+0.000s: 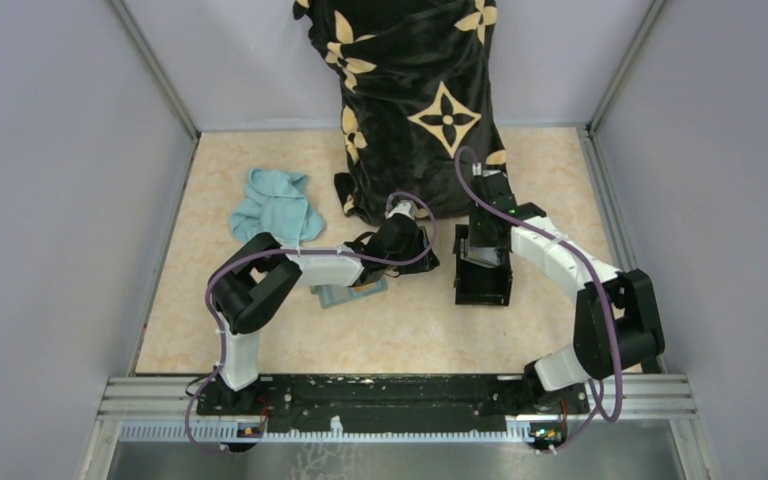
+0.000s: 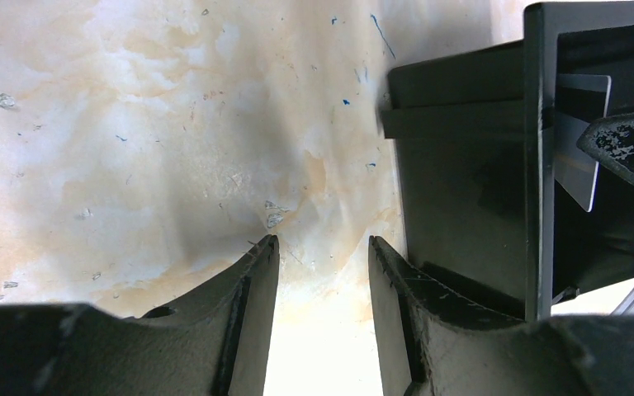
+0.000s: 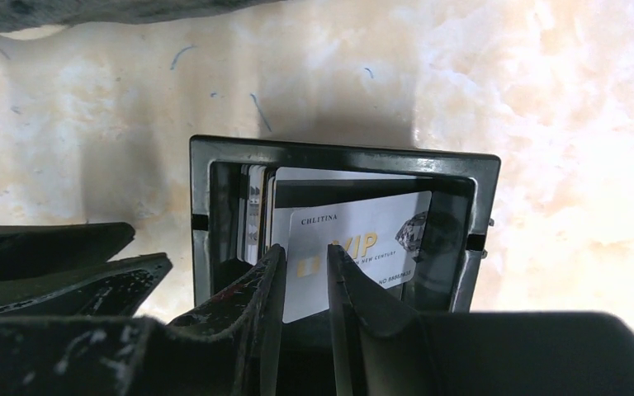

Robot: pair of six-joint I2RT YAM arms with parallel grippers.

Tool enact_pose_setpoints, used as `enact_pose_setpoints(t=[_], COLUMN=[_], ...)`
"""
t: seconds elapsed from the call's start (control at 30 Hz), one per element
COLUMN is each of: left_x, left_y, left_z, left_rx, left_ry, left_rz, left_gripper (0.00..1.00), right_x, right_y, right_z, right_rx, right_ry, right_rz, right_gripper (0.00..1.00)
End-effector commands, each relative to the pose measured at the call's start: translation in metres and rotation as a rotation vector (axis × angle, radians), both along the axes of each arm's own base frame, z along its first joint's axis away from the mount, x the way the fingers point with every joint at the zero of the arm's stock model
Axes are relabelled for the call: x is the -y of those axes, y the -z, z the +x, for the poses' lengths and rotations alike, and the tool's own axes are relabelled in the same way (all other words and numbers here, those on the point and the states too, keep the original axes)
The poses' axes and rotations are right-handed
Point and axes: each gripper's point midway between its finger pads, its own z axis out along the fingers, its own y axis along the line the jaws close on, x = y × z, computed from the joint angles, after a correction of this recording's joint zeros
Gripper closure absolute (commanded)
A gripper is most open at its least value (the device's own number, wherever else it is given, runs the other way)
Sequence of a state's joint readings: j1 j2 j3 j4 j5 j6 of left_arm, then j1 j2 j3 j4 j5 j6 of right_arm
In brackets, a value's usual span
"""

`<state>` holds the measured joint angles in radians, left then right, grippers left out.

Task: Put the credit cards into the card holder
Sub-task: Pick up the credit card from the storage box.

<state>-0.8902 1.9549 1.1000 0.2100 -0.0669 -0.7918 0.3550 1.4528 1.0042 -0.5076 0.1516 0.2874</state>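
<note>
The sage-green card holder (image 1: 343,296) lies flat on the table, partly hidden under my left forearm. A pale silvery credit card (image 3: 363,231) leans face-up inside a black square box (image 3: 338,151). More cards (image 3: 252,219) stand on edge at the box's left side. My right gripper (image 3: 305,250) hangs over the box (image 1: 482,270), jaws a narrow gap apart in front of the silvery card, gripping nothing. My left gripper (image 2: 322,241) is open and empty above bare table just left of the box (image 2: 462,190). The card also shows in the left wrist view (image 2: 582,157).
A light blue cloth (image 1: 275,205) lies at the back left. A black fabric with tan flower marks (image 1: 420,100) stands at the back centre, close behind both grippers. Grey walls enclose the table on three sides.
</note>
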Motion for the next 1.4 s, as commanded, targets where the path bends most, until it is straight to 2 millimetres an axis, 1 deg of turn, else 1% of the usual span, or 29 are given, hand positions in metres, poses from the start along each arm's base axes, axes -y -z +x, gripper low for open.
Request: enact_pose_setpoints(t=[0.0, 0.2, 0.5, 0.7, 0.93, 1.13, 1.3, 1.37], left_x=[0.007, 0.008, 0.008, 0.009, 0.007, 0.004, -0.001, -0.003], left_y=[-0.01, -0.01, -0.012, -0.012, -0.014, -0.017, -0.022, -0.025], left_z=[0.006, 0.004, 0.003, 0.001, -0.001, -0.002, -0.002, -0.003], left_rx=[0.021, 0.02, 0.022, 0.021, 0.024, 0.03, 0.042, 0.047], left_ry=[0.003, 0.011, 0.018, 0.023, 0.022, 0.02, 0.016, 0.014], left_rz=[-0.039, -0.05, -0.063, -0.075, -0.081, -0.086, -0.086, -0.088], left_gripper=[0.49, 0.5, 0.49, 0.49, 0.49, 0.49, 0.49, 0.48], right_x=[0.02, 0.031, 0.045, 0.05, 0.057, 0.059, 0.059, 0.058], right_y=[-0.031, -0.038, -0.039, -0.039, -0.033, -0.027, -0.015, -0.014], right_z=[0.008, 0.003, -0.006, -0.011, -0.018, -0.02, -0.022, -0.022], right_rx=[0.079, 0.084, 0.074, 0.066, 0.047, 0.029, 0.001, 0.0], right_ry=[0.051, 0.081, 0.123, 0.136, 0.155, 0.163, 0.164, 0.162], right_rz=[-0.065, -0.111, -0.161, -0.179, -0.202, -0.209, -0.211, -0.205], right_gripper=[0.75, 0.76, 0.78, 0.78, 0.79, 0.82, 0.9, 0.92])
